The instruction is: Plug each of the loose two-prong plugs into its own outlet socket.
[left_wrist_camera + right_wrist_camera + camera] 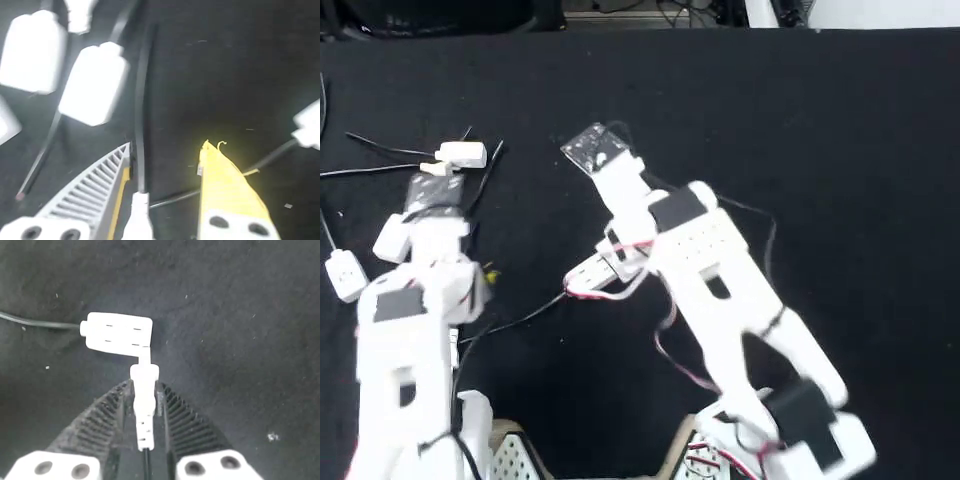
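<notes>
Well to the left of the socket block (117,331), the left gripper (166,146) sat open, a black cable (141,100) lying between its jaws. The right gripper (144,386) squeezed a white plug (144,407) whose tip touched the block's edge. The plug likely needed lining up straight, then a gentle push. The block's slots looked empty.

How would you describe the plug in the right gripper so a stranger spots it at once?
On the black table, find the white outlet block with a dark cord. A plug reaches its edge. Unlike the wide block, it is slim and clamped in the right gripper.
</notes>
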You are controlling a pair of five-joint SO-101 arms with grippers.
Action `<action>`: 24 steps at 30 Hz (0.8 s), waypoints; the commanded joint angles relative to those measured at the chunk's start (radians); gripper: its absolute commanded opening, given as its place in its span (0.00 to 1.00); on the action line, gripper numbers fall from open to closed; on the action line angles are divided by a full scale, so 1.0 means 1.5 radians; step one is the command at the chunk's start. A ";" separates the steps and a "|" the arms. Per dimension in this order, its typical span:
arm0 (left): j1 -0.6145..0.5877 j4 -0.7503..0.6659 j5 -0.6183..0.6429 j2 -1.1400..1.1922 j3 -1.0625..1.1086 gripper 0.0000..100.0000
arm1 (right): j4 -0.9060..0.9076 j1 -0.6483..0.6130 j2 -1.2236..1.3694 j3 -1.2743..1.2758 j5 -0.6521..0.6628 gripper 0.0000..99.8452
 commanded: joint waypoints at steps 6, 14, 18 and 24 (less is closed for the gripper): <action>-0.062 -0.002 -0.014 -0.254 0.196 0.22 | 0.208 -0.033 0.288 -0.353 0.001 0.01; -0.056 0.014 0.007 -0.329 0.252 0.22 | 0.310 -0.032 0.479 -0.565 -0.005 0.01; -0.057 0.016 0.008 -0.344 0.255 0.22 | 0.310 -0.034 0.514 -0.584 -0.023 0.01; -0.058 0.016 0.007 -0.347 0.255 0.22 | 0.311 -0.032 0.521 -0.572 -0.023 0.01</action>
